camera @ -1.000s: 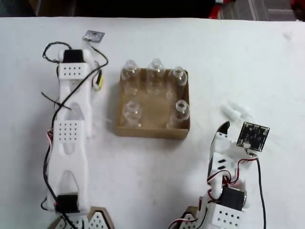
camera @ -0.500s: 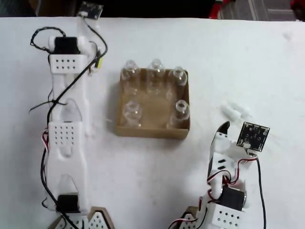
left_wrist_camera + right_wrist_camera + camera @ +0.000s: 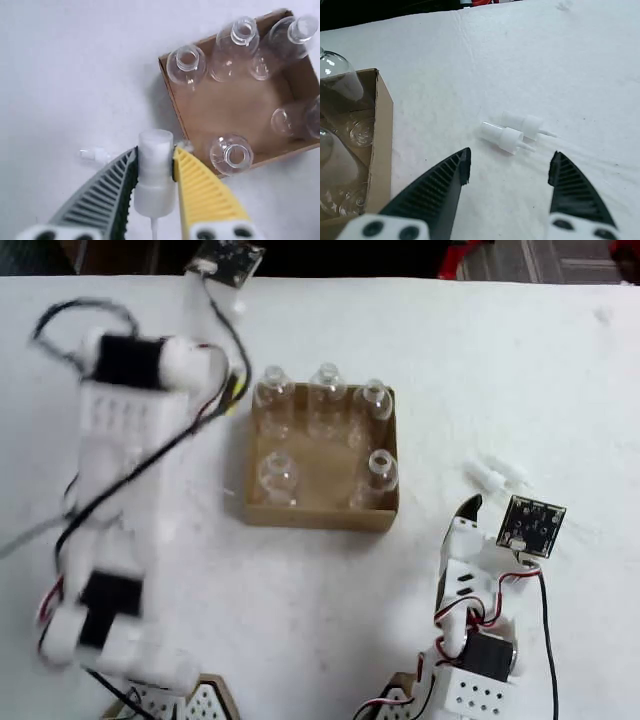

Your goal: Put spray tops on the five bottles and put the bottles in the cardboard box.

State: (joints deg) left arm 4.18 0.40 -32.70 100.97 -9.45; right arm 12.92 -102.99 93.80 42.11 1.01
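My left pincer point(image 3: 155, 151) pinches a white spray top point(image 3: 155, 175) at its collar, with the grey finger on one side and the yellow on the other. The top's long axis runs along my fingers: the cap end points away from my wrist and the thin tube points back toward it. It hangs just beside the cardboard box point(image 3: 172, 100), where five clear bottles point(image 3: 235, 45) stand upright with open necks. My right pincer point(image 3: 510, 155) is spread wide above the desk point(image 3: 570, 60). Ahead of it two more spray tops point(image 3: 507, 137) lie flat and parallel, tubes pointing away from the box.
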